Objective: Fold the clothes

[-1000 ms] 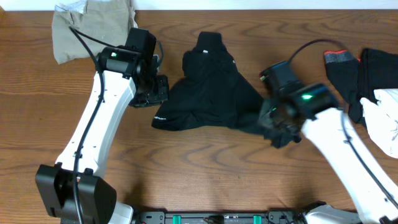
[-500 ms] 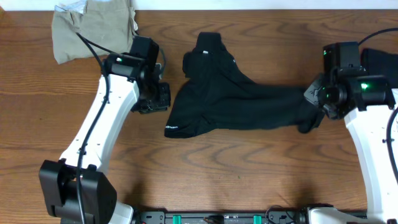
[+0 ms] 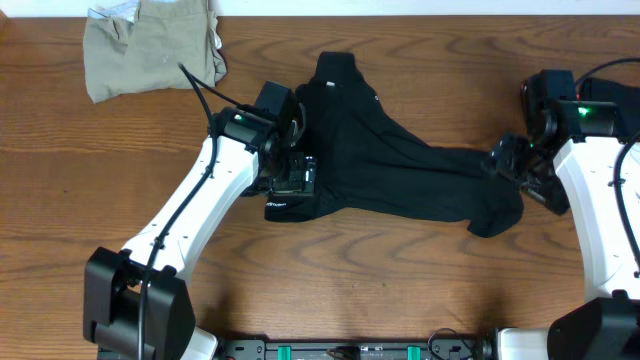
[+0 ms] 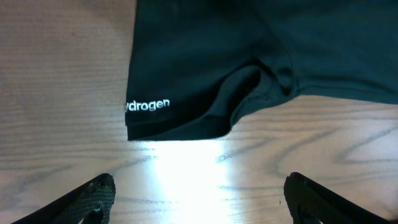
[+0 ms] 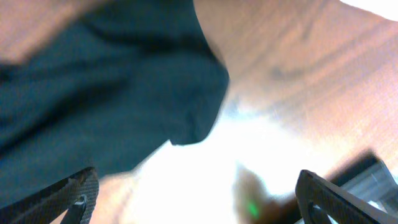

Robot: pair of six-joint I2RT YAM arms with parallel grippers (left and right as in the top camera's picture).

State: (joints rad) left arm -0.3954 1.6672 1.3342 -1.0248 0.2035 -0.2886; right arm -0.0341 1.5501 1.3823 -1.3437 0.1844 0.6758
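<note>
Black soft fabric garment [image 3: 400,170], lying unfolded across the middle of the brown wooden table [image 3: 400,290], wide and rumpled at left, narrowing to a tail at right.

At the far left corner: crumpled khaki cloth garment [image 3: 150,50], well apart from the black one.

Next, left pincer [image 4: 202,199], hovering at the left hem of the black garment. Fingers [image 4: 93,194] spread wide, gripping nothing, only bare wood and a bright glare patch between them. Just beyond the tips, the hem's near corner with small white print [image 4: 147,105] reading "ydrogen", first letters not visible. A loose fold open along the near edge to the right of the print.

Further right, black fabric running flat toward the tail, creased along its length.

At the right end: right pincer [image 5: 199,199], just beside the tail of the black garment, apart from the cloth. Fingers [image 5: 78,190] likewise spread wide and empty. Right wrist view blurred, showing the rounded dark tail against lit wood, finer detail impossible to tell.
</note>
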